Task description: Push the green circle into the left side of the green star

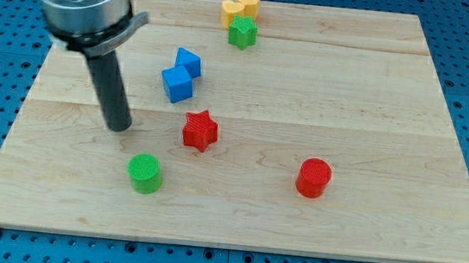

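The green circle [144, 173] is a short cylinder near the view's bottom, left of centre. The green star [242, 32] sits near the view's top, touching the yellow blocks above it. My tip [119, 127] rests on the board a little above and to the left of the green circle, apart from it. The green star is far up and to the right of both.
Two blue blocks [180, 74] sit together between the tip and the green star. A red star [200, 131] lies right of the tip. A red circle [313, 177] is at the lower right. Two yellow blocks [239, 8] touch the green star. The wooden board [391, 121] lies on a blue pegboard.
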### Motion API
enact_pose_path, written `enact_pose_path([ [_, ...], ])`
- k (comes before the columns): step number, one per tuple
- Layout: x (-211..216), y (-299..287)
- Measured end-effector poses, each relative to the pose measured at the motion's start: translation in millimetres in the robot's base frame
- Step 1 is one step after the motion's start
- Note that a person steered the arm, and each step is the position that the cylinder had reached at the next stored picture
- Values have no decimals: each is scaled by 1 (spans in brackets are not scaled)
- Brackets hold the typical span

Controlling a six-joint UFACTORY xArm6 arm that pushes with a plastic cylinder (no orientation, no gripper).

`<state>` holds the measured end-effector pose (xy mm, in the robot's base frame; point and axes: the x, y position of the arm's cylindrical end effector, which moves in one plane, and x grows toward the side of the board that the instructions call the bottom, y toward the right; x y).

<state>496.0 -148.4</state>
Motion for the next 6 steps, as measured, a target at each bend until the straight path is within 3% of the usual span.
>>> enact_pose_path([
  [2, 24, 117],
  [3, 81, 111],
  [5, 3, -42],
  [6, 53, -42],
])
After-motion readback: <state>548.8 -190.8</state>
